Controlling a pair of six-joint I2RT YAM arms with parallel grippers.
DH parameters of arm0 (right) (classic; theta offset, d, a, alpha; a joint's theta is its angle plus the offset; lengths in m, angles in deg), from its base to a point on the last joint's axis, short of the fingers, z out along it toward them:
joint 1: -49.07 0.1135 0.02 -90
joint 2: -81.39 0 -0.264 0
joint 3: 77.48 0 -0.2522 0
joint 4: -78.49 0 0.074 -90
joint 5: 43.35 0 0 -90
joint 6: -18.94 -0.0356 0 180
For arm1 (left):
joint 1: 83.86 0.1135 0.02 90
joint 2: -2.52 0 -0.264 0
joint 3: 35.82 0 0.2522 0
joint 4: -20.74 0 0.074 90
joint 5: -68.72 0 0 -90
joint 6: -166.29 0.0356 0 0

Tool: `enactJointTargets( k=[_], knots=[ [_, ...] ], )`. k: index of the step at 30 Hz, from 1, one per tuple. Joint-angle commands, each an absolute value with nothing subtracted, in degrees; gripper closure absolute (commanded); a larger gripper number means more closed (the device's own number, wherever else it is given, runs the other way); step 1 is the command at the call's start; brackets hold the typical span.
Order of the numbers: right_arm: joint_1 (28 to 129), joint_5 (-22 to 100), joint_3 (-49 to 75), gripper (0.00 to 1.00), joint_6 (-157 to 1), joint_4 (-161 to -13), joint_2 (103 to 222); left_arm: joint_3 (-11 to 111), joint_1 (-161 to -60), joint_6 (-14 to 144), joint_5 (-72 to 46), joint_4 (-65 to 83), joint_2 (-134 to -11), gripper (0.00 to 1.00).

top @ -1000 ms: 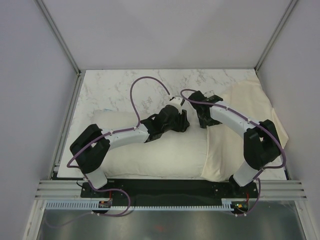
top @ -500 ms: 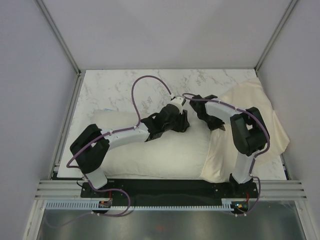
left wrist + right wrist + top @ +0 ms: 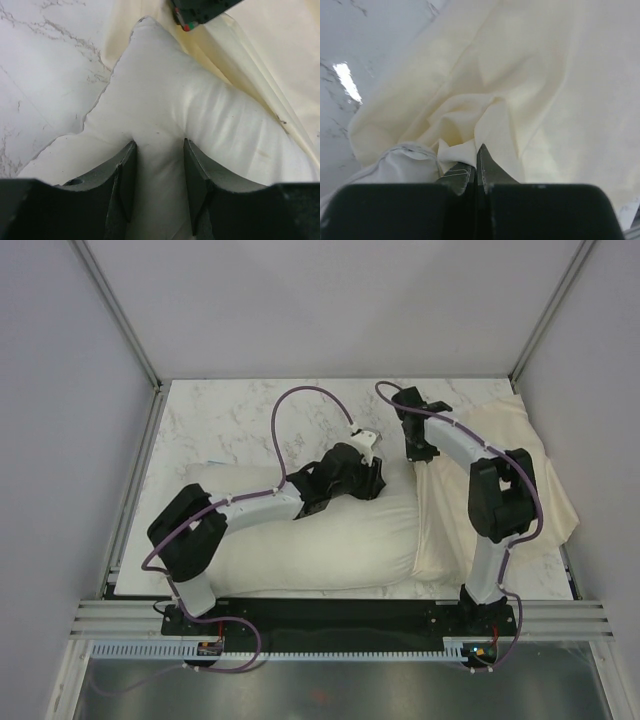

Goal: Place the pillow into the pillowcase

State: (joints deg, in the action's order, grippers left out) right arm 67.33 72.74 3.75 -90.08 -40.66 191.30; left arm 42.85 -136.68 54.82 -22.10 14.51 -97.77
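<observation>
Top view: pillow (image 3: 310, 540) lies lengthwise across near half of marble counter (image 3: 230, 420). Pillowcase (image 3: 525, 470) spread at right end, meeting pillow's right end. Left end effector (image 3: 372, 478) on pillow's far right corner; right end effector (image 3: 420, 445) at pillowcase's far left edge.

Left wrist: fingers clamped on bunched pillow cover — corner points toward pillowcase.

Right wrist: fingers pressed together on fold of pillowcase edge.

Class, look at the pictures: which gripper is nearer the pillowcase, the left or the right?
Right. The right gripper is shut on a fold of the pillowcase, touching it. The left gripper pinches the pillow short of its corner, with the pillowcase lying just beyond.
</observation>
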Motion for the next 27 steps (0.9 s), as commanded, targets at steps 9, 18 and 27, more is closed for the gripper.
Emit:
enactJointTargets(
  k=[9,18,27],
  knots=[
    [65.9,47.6,-9.8,0.98,-85.7,-54.4,198.3,40.4,-145.0,59.4,-16.3,19.7,-102.9,0.52],
    [65.9,20.5,1.0,0.94,-91.8,-60.9,185.3,40.6,-144.9,57.5,-23.2,20.1,-105.3,0.53],
    [66.1,14.1,7.5,0.94,-96.8,-62.4,172.3,40.5,-143.7,53.8,-29.2,18.3,-103.8,0.52]
  ],
)
